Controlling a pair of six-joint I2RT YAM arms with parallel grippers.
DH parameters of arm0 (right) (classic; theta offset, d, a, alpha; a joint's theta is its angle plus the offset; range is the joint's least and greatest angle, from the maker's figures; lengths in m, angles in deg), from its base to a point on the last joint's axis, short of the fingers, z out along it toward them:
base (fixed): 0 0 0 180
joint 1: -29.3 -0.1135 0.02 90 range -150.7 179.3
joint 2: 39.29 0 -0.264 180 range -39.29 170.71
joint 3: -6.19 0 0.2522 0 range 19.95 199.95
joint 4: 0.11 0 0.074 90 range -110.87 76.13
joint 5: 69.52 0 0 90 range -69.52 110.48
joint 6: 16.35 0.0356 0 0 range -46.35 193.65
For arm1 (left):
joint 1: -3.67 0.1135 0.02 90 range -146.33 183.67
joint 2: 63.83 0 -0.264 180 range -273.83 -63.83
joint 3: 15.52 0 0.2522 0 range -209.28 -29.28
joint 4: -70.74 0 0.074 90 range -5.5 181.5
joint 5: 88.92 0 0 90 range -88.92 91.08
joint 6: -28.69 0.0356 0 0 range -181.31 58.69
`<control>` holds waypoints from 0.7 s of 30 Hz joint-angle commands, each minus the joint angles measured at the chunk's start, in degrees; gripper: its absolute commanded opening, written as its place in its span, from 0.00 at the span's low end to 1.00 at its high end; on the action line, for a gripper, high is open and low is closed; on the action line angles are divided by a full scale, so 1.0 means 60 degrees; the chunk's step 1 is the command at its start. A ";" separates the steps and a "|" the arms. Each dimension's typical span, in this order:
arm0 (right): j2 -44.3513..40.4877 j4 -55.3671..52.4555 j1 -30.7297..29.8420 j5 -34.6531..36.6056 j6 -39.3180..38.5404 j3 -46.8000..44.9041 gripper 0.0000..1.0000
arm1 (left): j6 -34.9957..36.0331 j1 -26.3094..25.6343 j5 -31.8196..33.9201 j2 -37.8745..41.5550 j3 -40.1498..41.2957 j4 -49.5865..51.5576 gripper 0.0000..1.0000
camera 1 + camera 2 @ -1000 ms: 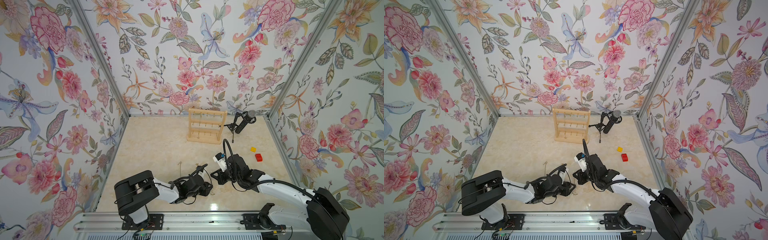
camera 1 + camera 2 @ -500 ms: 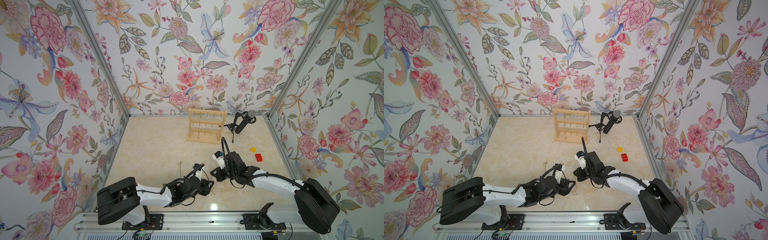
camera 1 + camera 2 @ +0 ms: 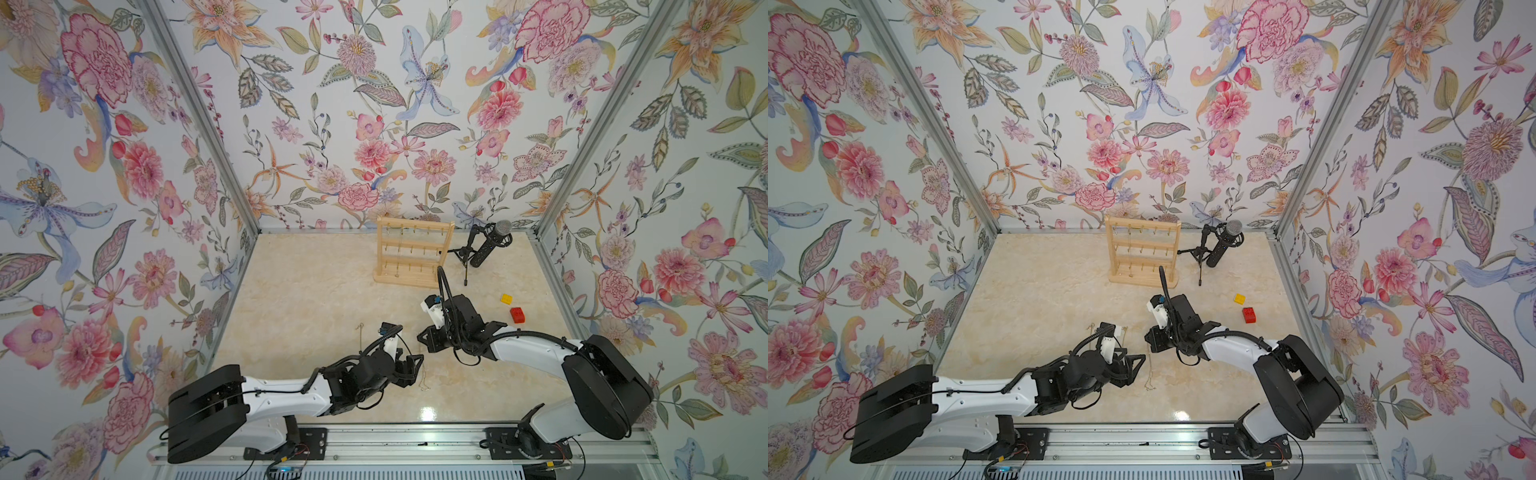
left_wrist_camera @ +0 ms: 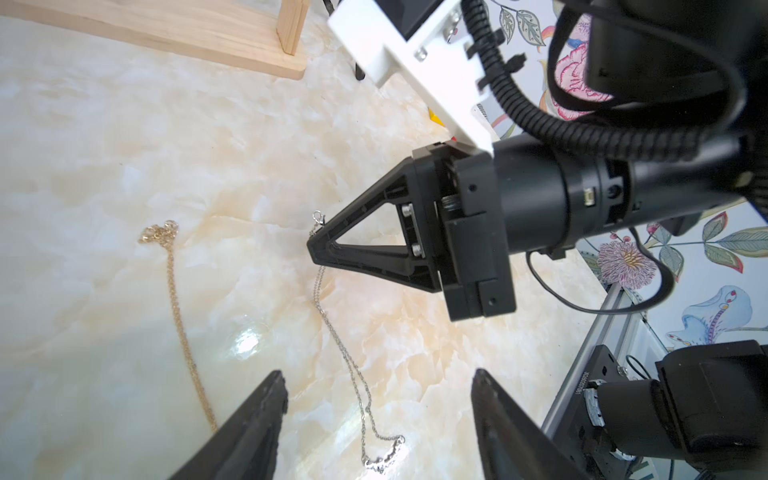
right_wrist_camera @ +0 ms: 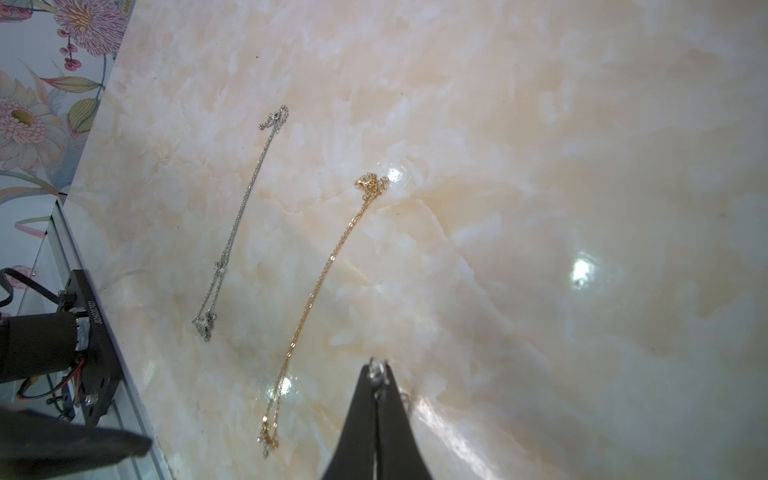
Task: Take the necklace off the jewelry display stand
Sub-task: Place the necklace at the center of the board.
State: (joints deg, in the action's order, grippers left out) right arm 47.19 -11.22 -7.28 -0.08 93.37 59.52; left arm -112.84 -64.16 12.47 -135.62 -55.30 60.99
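The left gripper [image 4: 378, 374] has its fingers [image 4: 257, 419] wide apart. The necklace [image 4: 345, 357] lies on the table [image 3: 311, 291] between them, off the stand [image 3: 405, 280] at the back. The right gripper [image 4: 316, 245] is squeezed tight on its top end. In both top views it is only a faint thread. The right wrist view hides most of it but shows a silver chain [image 5: 237, 224] beside the gold chain [image 5: 324, 270].
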 commanded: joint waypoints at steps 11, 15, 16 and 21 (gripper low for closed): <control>0.1345 0.0398 0.0354 -0.0003 -0.0273 0.0653 0.00 | 0.1813 0.0846 0.0565 0.1363 0.0663 -0.0590 0.88; 0.1473 0.0409 0.0434 0.0015 -0.0314 0.0685 0.00 | 0.2422 0.0848 0.0703 0.1536 0.0761 -0.1037 0.91; 0.1510 0.0420 0.0449 0.0013 -0.0328 0.0698 0.00 | 0.2634 0.0847 0.0832 0.1627 0.0784 -0.1083 0.92; 0.1718 0.0425 0.0515 0.0002 -0.0359 0.0769 0.00 | 0.3678 0.0860 0.1392 0.2010 0.1290 -0.1715 0.98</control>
State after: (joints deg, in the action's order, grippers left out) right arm 55.93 -9.53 -4.57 -0.06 92.30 62.56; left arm -96.25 -59.70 17.13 -124.91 -50.08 54.65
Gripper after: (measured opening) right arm 0.050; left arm 0.965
